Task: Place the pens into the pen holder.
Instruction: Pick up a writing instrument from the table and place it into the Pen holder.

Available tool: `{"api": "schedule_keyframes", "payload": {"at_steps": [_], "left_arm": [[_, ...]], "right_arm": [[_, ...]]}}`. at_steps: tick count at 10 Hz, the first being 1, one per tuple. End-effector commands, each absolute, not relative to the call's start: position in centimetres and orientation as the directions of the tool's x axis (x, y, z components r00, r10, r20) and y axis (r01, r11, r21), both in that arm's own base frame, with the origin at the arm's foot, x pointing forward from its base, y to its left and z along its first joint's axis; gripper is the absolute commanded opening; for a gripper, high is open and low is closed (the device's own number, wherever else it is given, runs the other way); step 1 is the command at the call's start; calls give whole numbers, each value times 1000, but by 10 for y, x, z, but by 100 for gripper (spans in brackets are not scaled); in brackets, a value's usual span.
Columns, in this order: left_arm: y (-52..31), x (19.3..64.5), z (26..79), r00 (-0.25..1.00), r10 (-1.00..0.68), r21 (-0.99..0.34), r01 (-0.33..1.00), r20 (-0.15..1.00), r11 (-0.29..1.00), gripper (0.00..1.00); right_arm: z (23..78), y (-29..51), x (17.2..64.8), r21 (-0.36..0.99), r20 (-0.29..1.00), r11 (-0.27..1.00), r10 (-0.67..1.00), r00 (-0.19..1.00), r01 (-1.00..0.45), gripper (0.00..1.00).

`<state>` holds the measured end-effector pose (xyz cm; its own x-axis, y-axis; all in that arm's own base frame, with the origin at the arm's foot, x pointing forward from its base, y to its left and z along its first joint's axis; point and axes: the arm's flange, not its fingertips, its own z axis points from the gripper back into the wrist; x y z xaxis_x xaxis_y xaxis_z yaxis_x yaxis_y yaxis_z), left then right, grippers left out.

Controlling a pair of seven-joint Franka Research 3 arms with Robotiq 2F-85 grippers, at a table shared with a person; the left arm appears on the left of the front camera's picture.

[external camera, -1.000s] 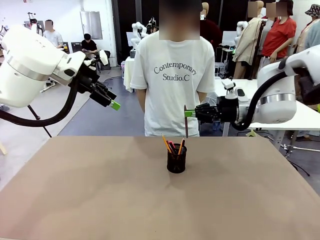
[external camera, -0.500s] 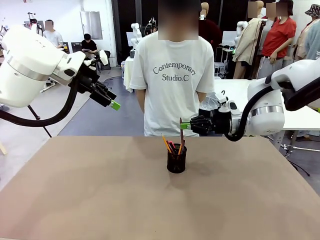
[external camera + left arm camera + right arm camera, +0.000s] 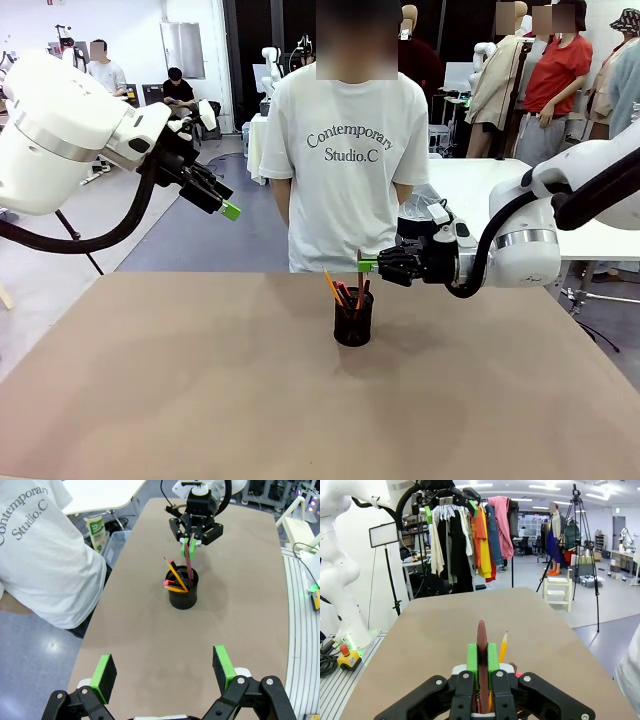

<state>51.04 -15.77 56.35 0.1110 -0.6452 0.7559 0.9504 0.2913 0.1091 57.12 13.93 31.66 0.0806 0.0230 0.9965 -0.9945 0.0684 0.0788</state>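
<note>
A: Where's the right gripper (image 3: 366, 265)?

B: Centre frame, clamping the reddish-brown pen (image 3: 359, 280) over the pen holder (image 3: 353, 323). It should release only once the tip is inside.

A: And the left gripper (image 3: 163, 670)?

B: Upper left, fingers spread wide, holding nothing.

One pen holder (image 3: 353, 321) stands on the one table (image 3: 200, 400); inside the pen holder, two orange-yellow pencils (image 3: 175, 572) lean toward its rim, plus two dark pens with pinkish-red ends (image 3: 168, 583); directly above the pen holder, one dark reddish-brown pen (image 3: 188, 560) hangs upright with its lower end at the mouth; two grippers show, the right gripper (image 3: 368, 264) above the pen holder, the left gripper (image 3: 230, 210) well apart from it; one person (image 3: 345, 150) stands behind the pen holder.
</note>
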Motion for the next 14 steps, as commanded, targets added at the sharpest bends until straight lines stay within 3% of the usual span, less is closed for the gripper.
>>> {"api": "schedule_keyframes", "payload": {"at_steps": [1, 2, 7, 8, 14], "left_arm": [[-155, 510, 564, 115, -643, 108, 949, 757, 297, 100], [-155, 510, 564, 115, -643, 108, 949, 757, 297, 100], [-155, 510, 564, 115, -643, 108, 949, 757, 297, 100], [-155, 510, 564, 115, -643, 108, 949, 757, 297, 100], [-155, 510, 564, 115, -643, 108, 949, 757, 297, 100]], "right_arm": [[315, 145, 571, 33, 999, 79, -35, 31, -996, 0], [312, 146, 571, 42, 999, 70, -33, 40, -997, 0], [317, 143, 571, 32, 999, 59, -9, 31, -998, 95], [319, 142, 570, 32, 999, 53, -9, 32, -998, 100], [327, 136, 569, 42, 999, 47, 15, 42, -998, 100]]}}
